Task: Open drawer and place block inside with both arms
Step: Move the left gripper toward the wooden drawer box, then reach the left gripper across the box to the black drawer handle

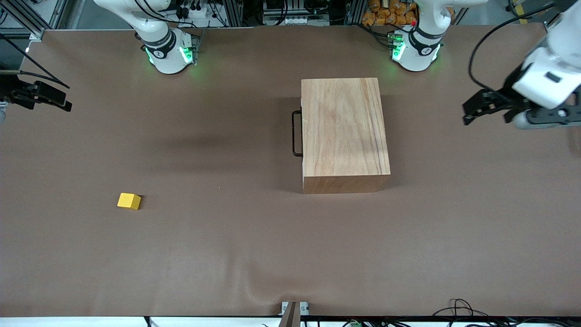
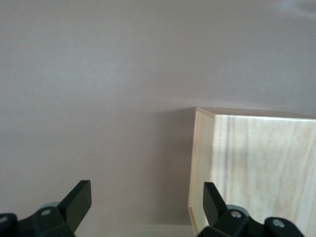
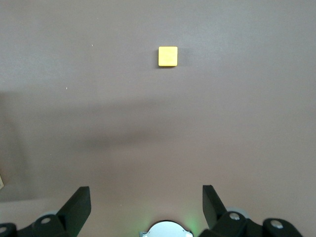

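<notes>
Both of my grippers hang in the air with their fingers spread wide and nothing between them. From the front view, my left gripper point(image 1: 472, 109) hovers over the brown table point(image 1: 227, 254) toward the left arm's end, well apart from the wooden cabinet point(image 1: 343, 136), and my right gripper point(image 1: 50, 97) hovers over the right arm's end of the table, also well apart from the cabinet. The cabinet stands on the table near my left arm's base, and its drawer point(image 1: 302, 136) is shut flush into the box, with the thin black wire handle point(image 1: 296, 133) sticking out on the side that faces the right arm's end. The yellow block point(image 1: 129, 200) lies on the table well apart from the cabinet, toward the right arm's end and nearer to the front camera than the cabinet's handle. From the left wrist view, my left gripper point(image 2: 147, 205) shows both black fingers point(image 2: 79, 200) standing far apart, one against bare table and the other in front of the cabinet point(image 2: 252, 173). From the right wrist view, my right gripper point(image 3: 147, 205) is just as wide open, its fingers point(image 3: 79, 202) empty, and the block point(image 3: 168, 56) sits flat on the table point(image 3: 247, 123) some way ahead of them, touching nothing.
</notes>
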